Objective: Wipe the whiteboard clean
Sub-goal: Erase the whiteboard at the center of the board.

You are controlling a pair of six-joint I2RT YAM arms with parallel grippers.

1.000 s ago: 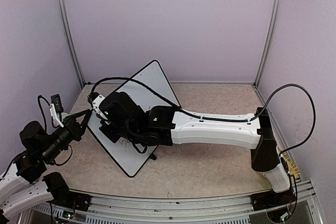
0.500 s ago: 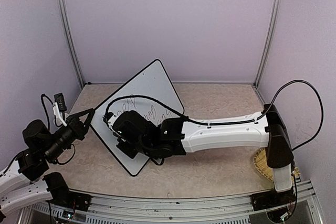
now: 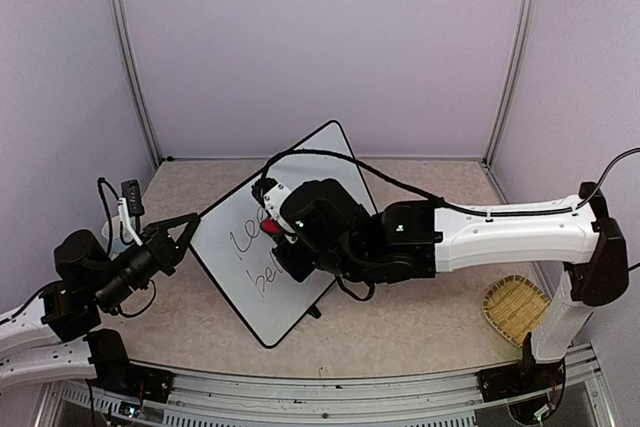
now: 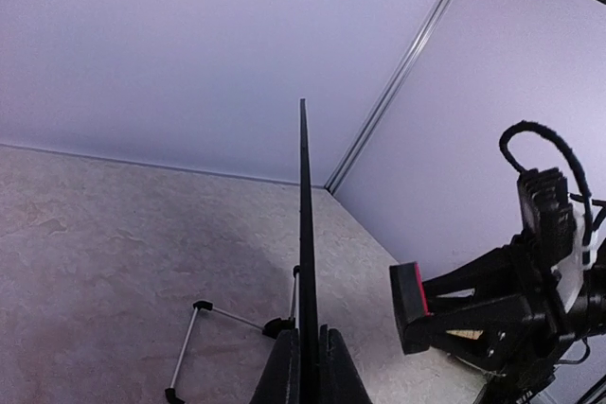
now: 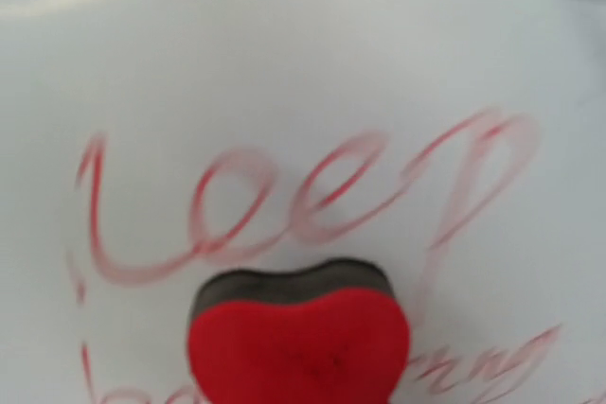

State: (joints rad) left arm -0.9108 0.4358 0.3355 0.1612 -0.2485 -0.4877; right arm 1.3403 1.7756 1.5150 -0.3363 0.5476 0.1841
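Observation:
The whiteboard (image 3: 325, 162) stands tilted on the table, with cursive handwriting on its lower left half. My left gripper (image 3: 191, 226) is shut on the board's left edge. In the left wrist view the board (image 4: 304, 196) shows edge-on between the shut jaws of that gripper (image 4: 310, 359). My right gripper (image 3: 284, 231) is shut on a red heart-shaped eraser (image 5: 298, 345) with a dark felt face. It holds the eraser at the board (image 5: 284, 54), just under the red written word. The left wrist view shows the eraser (image 4: 409, 303) a small gap off the board's face.
A woven basket (image 3: 515, 309) lies at the table's front right, near the right arm's base. The board's wire stand (image 4: 189, 347) and black feet (image 3: 315, 312) rest on the table. Lilac walls close in the back and both sides.
The right arm swung right across the board, uncovering the writing. The board and my left gripper shifted right. The basket has come into view.

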